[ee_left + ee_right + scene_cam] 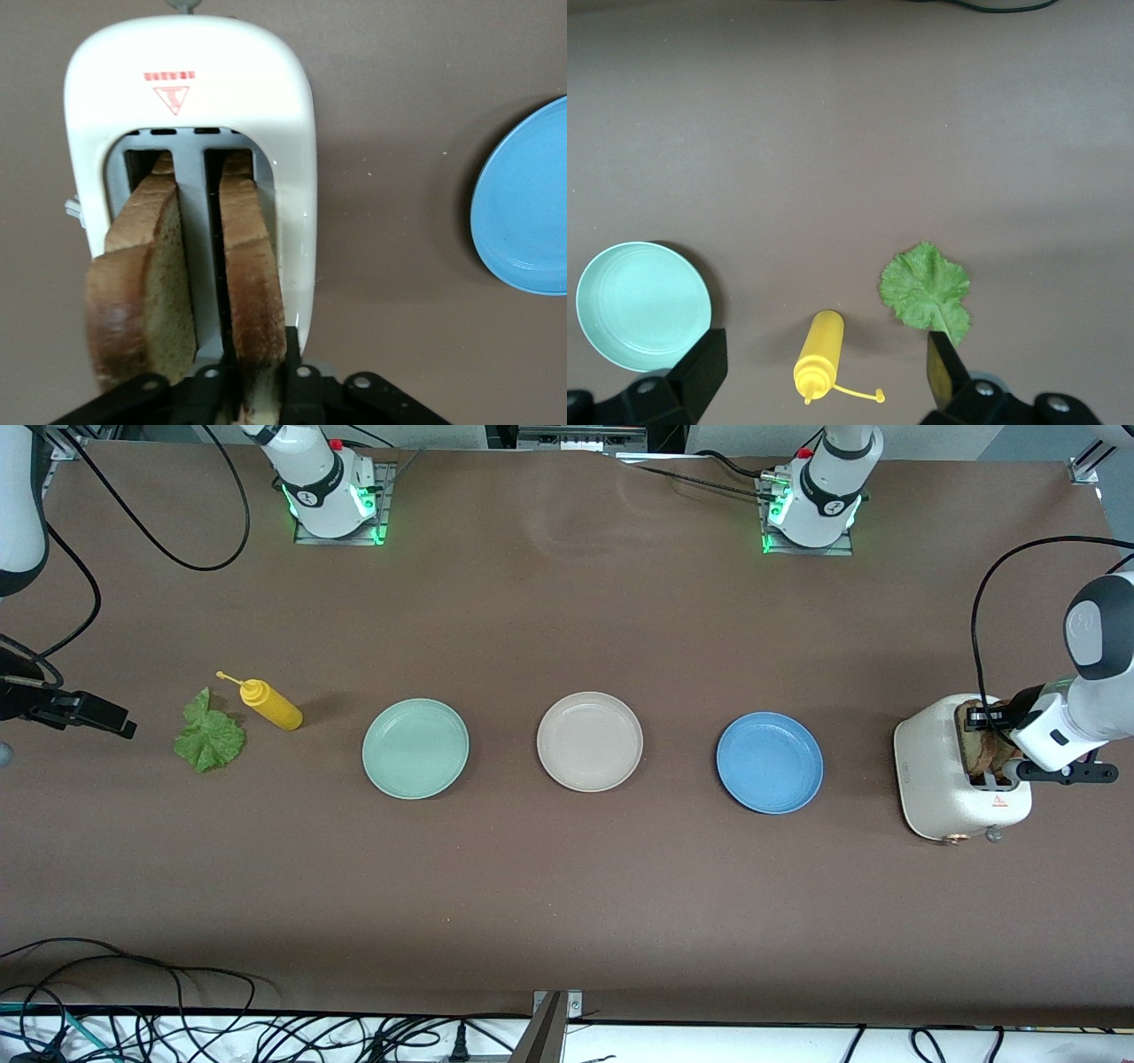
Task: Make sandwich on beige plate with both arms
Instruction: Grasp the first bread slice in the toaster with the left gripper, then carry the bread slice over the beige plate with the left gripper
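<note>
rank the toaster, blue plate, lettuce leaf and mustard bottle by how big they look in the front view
1. toaster
2. blue plate
3. lettuce leaf
4. mustard bottle

The leaf and the bottle look fairly close in size.

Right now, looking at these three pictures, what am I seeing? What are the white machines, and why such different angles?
They are two robot arms bolted along one table edge. The wide picture comes from a camera high across the table; the other two come from cameras on the arms' wrists.

On the table lie a lettuce leaf, a yellow squeeze bottle, a mint green plate, a beige plate, a blue plate and a white toaster holding two bread slices.

The left hand is shut on one bread slice in the toaster. The right hand waits open, hovering near the lettuce leaf.
</note>
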Motion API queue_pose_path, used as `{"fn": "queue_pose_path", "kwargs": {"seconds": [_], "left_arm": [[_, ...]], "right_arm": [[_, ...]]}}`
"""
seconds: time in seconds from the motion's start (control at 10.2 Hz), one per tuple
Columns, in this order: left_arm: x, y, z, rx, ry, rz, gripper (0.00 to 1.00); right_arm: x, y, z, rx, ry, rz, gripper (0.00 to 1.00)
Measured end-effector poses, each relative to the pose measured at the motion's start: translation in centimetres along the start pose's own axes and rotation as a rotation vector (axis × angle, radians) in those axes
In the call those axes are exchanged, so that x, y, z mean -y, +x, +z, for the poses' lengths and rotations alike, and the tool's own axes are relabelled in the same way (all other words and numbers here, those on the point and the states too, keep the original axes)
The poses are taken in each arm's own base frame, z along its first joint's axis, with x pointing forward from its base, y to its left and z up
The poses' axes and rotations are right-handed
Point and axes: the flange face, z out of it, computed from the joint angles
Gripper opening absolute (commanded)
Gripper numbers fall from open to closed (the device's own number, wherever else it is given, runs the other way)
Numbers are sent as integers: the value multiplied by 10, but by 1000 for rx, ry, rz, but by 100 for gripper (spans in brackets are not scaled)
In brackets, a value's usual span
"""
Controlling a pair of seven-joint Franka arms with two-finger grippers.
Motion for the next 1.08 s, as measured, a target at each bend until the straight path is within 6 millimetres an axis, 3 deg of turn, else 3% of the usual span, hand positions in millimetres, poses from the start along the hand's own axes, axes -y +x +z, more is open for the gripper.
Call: {"fn": "queue_pose_path", "kwargs": {"seconds": [0.2, 0.39, 0.59, 0.89, 1.08], "left_arm": [[3, -2, -11, 14, 11, 0, 0], [-1, -9, -50, 40, 18, 10, 0], [-25, -15, -95, 53, 58, 49, 0], [-121, -19, -142, 44, 122, 189, 0], [-179, -20, -140, 47, 109, 254, 0]], "right_arm": [[0, 0, 0, 0, 0, 0, 100], [0, 0, 0, 0, 0, 0, 100], [0, 0, 0, 0, 0, 0, 100], [0, 0, 0, 0, 0, 0, 100], [0, 0, 0, 0, 1, 0, 100]]}}
